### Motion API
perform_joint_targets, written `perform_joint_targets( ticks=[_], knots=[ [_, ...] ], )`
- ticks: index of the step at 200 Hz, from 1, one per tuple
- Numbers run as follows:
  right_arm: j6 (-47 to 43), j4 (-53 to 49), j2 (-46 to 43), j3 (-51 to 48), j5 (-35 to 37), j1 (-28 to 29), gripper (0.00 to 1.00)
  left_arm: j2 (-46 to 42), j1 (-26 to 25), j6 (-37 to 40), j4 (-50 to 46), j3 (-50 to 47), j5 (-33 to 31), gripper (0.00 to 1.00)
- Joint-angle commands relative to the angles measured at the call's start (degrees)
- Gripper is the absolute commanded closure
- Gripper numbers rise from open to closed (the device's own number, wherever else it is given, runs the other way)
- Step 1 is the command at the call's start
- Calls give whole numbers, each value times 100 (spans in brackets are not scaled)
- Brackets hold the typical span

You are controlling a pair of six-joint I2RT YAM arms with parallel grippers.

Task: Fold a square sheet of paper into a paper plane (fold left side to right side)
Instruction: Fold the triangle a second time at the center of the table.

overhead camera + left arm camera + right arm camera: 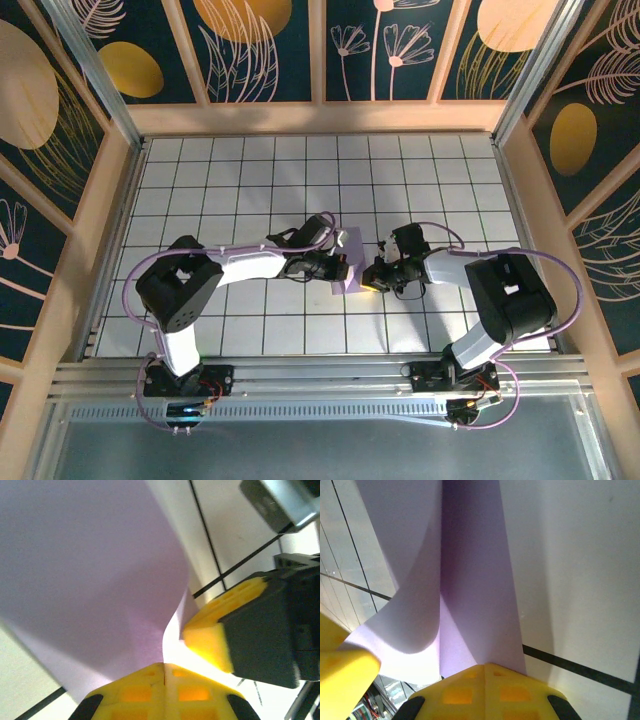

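Note:
The square sheet of paper [352,246] is pale lavender and lies partly doubled over at the middle of the tiled table. In the left wrist view the paper [90,570] rises as a curved flap whose edge runs into my left gripper [164,666], which is shut on it. My right gripper [484,666] is shut, its tips down on the flat lower layer of paper [475,580] near its right edge. From above, the left gripper [343,268] and right gripper [372,277] almost touch. A right finger [212,640] shows beside the flap. The paper plane is out of view.
The white grid-tiled table [250,170] is boxed in by wooden frame walls [110,200] on three sides. An aluminium rail [300,380] with both arm bases runs along the near edge. Both arms reach inward, with purple cables looping over them.

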Motion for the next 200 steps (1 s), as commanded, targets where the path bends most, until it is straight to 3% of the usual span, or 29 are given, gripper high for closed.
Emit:
perform_joint_targets(
  ticks=[1, 200],
  knots=[
    [-62, -220, 146, -136, 56, 102, 100, 175, 73, 222, -427, 185, -108, 100],
    [-49, -260, 187, -149, 109, 171, 100, 509, 231, 666, -1183, 683, -975, 100]
  ],
)
